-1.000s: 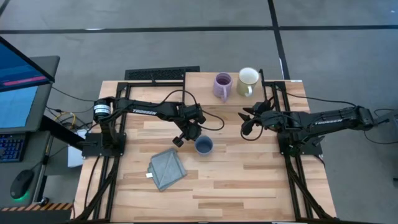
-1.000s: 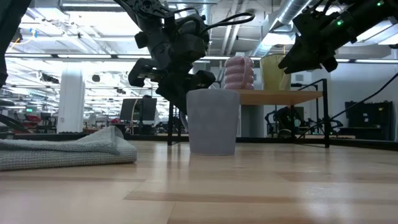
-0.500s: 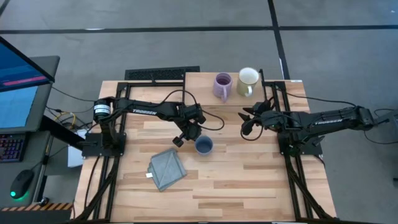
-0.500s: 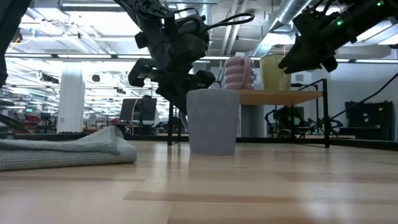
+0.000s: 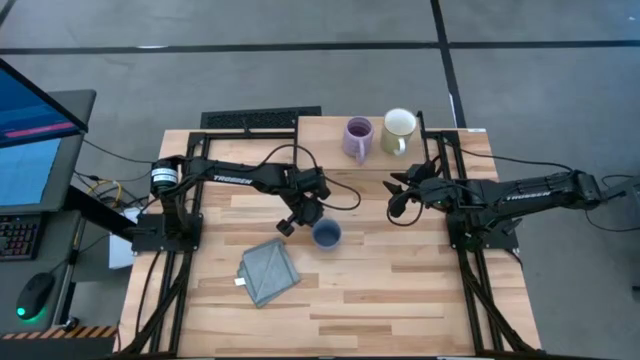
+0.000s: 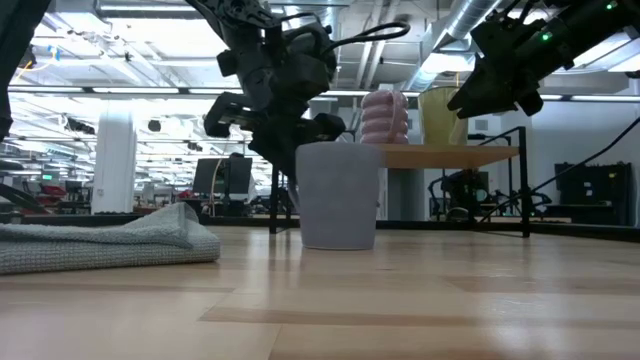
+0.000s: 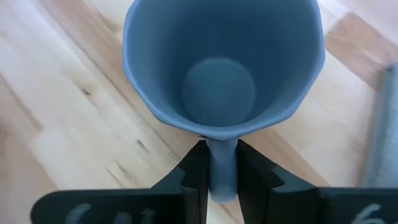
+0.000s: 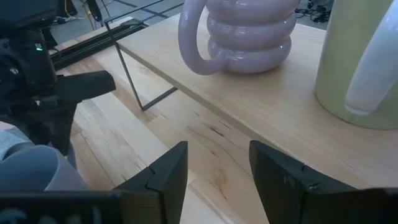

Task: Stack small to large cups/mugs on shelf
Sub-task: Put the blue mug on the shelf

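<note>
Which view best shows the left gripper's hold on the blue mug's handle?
Left wrist view: the left gripper is closed on the blue mug by its handle. The high and low views show only gripper and mug together, contact hidden.

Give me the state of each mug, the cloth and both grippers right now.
Blue mug: upright on the table, empty, handle pinched by the left gripper.
Purple mug: upright on the shelf.
Cream mug: upright on the shelf, beside the purple one, not stacked.
Cloth: folded, lying on the table.
Right gripper: open, empty, in front of the shelf.
</note>
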Controlling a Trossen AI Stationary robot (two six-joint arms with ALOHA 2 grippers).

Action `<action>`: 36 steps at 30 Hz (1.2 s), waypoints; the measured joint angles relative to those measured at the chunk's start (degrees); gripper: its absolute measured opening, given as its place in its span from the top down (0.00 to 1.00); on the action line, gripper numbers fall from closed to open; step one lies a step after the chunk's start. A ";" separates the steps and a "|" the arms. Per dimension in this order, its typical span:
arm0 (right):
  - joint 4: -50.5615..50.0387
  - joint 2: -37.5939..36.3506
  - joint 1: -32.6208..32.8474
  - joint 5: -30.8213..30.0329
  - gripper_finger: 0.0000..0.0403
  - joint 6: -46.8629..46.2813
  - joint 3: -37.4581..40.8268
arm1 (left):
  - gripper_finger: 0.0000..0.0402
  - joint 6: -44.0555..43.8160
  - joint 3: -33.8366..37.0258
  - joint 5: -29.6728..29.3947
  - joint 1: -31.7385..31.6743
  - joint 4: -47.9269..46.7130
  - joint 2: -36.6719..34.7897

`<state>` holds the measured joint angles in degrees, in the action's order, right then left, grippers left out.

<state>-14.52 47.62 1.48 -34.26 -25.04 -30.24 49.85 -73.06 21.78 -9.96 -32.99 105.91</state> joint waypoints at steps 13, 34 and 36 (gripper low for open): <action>-0.64 0.02 0.00 0.00 0.52 0.00 0.00 | 0.90 -1.27 -3.07 -2.64 0.10 -3.40 0.17; -1.90 0.00 0.00 1.38 0.52 0.17 0.00 | 0.90 -16.45 -5.79 -9.68 1.73 0.61 0.13; -2.31 0.00 0.00 1.39 0.52 0.17 0.00 | 0.90 -16.47 -7.03 -10.27 1.94 0.34 0.12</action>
<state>-16.83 47.62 1.48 -32.87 -24.87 -30.24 33.38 -80.10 11.51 -8.02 -32.65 106.03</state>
